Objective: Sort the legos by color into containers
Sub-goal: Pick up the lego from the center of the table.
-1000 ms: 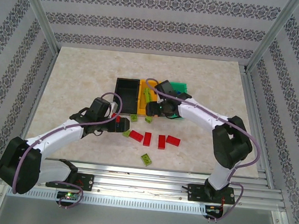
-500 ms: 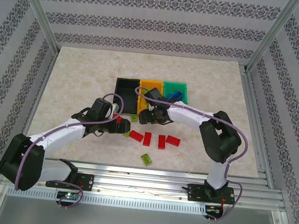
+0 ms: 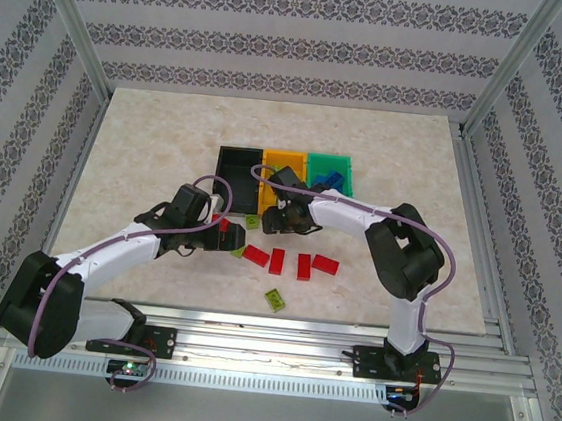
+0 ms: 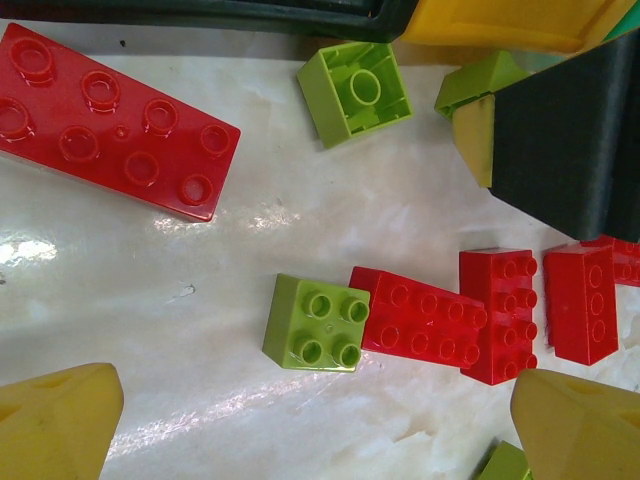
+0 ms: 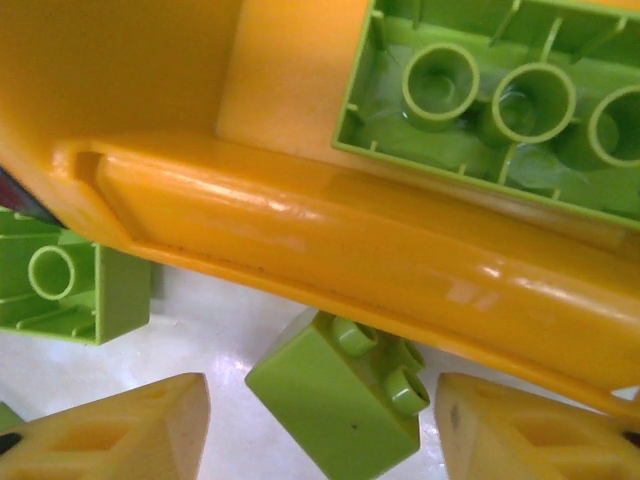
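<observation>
Right gripper (image 5: 320, 440) half open astride small lime green studded plastic brick (image 5: 325, 395) just beside orange rectangular plastic bin (image 5: 330, 235), left gripper (image 4: 320, 425) nearby, wide open, empty.

The surface (image 3: 137, 145) is a pale, marble-patterned slab — glossy enough to catch glare in the left wrist view. Wallpaper (image 3: 278, 44) with bands of dark ornamental print lines three sides, aluminium posts (image 3: 75, 28) rise at the corners, and slotted metal rails (image 3: 279, 329) run along the near edge.

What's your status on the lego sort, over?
Left end effector open over red bricks. Right end effector open around lime brick. Orange bin wall crowds that brick.
</observation>
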`<state>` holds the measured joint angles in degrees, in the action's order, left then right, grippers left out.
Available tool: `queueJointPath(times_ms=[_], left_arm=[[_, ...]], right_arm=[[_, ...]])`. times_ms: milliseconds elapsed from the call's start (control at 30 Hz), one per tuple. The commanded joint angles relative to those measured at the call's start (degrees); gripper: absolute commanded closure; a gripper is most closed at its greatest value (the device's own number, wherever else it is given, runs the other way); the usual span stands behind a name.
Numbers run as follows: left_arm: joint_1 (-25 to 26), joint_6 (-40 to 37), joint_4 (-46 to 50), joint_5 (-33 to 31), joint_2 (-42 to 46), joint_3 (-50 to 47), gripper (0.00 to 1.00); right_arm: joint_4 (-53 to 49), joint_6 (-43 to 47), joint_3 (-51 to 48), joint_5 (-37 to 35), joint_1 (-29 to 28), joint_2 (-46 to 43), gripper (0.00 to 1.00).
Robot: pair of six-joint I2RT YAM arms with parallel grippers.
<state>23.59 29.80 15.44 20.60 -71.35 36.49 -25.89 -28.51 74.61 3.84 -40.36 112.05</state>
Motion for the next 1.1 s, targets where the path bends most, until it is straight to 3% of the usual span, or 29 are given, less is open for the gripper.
queueJointPath(times_ms=[0, 333, 800, 1067], left_arm=[[-0.6, 0.2, -1.2, 0.7, 0.2, -0.5, 0.00], [-0.5, 1.0, -3.7, 1.5, -1.3, -0.7, 0.00], [-0.4, 0.9, -6.5, 4.5, -6.7, 2.2, 0.00], [-0.4, 2.0, -7.2, 4.8, -6.5, 1.4, 0.00]], right_arm=[[0.5, -0.4, 1.1, -0.3, -0.1, 0.4, 0.53], [1.0, -0.3, -1.1, 1.5, -0.2, -2.7, 0.67], [1.7, -1.3, -5.0, 0.8, -1.6, -10.5, 0.67], [2.5, -1.4, -4.6, 2.3, 0.5, -14.2, 0.67]])
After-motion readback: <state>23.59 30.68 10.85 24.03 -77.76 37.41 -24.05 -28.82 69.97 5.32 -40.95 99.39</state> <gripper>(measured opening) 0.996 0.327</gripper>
